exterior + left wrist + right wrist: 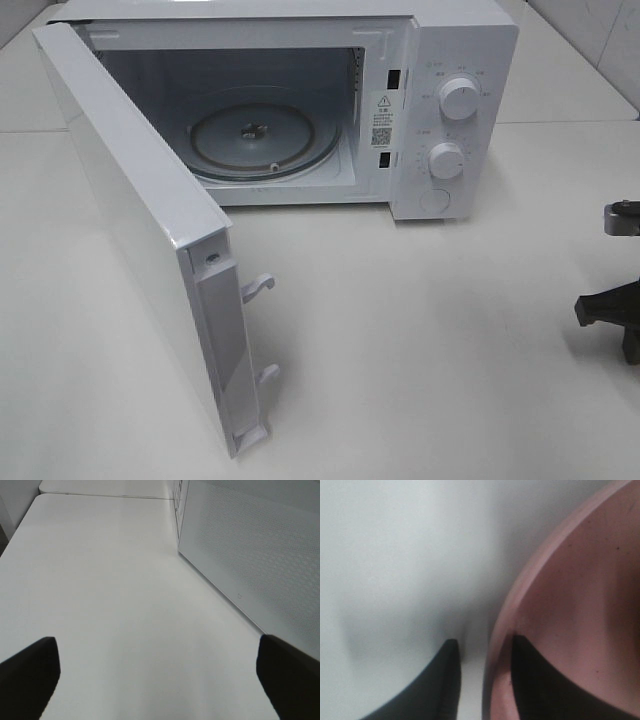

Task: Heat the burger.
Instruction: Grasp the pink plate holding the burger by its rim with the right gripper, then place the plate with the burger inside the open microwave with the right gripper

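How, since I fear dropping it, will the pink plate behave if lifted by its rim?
The pink plate looks rigid and smooth: probably stiff, possibly slippery. The right pincer straddles only one edge of its rim, so it may well tilt when lifted.

Pink plate (560, 595) blurred, cropped by edge; right claw (483, 641) cropped.

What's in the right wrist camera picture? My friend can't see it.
The robot's right hand has its two dark fingers on either side of the rim of a pink plate, one over the plate and one over the white table. A sliver of table shows between the outer finger and the rim.
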